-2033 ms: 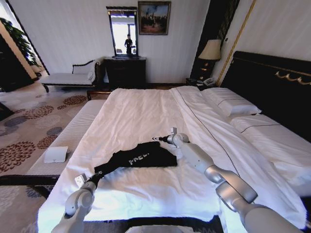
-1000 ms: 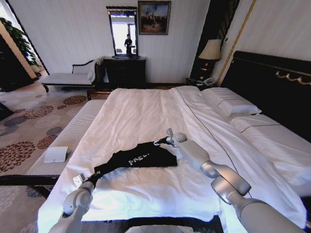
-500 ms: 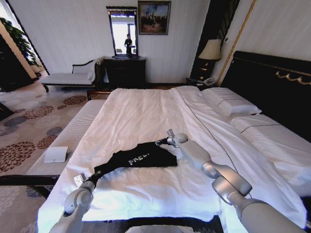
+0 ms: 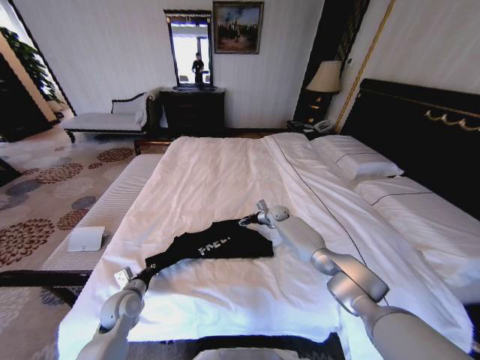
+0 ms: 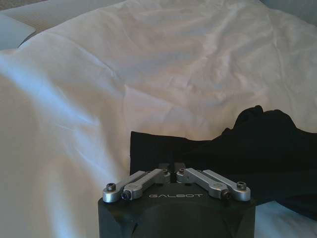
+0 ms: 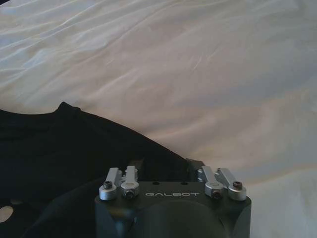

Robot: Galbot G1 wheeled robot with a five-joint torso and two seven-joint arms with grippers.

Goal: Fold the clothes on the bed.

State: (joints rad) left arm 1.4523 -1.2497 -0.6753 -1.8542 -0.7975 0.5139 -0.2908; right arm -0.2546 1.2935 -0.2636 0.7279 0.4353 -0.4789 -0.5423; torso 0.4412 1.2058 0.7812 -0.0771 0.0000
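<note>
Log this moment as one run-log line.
left gripper: shut on black printed T-shirt near edge | right gripper: closing on far edge | white-sheeted bed: shirt partly folded

Black shirt, white lettering; white bed.

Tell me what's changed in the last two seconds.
The right pincer, at the shirt's far edge, moved down a little and began closing on it. The left pincer stayed at the shirt's near corner. The bed is unchanged.
</note>
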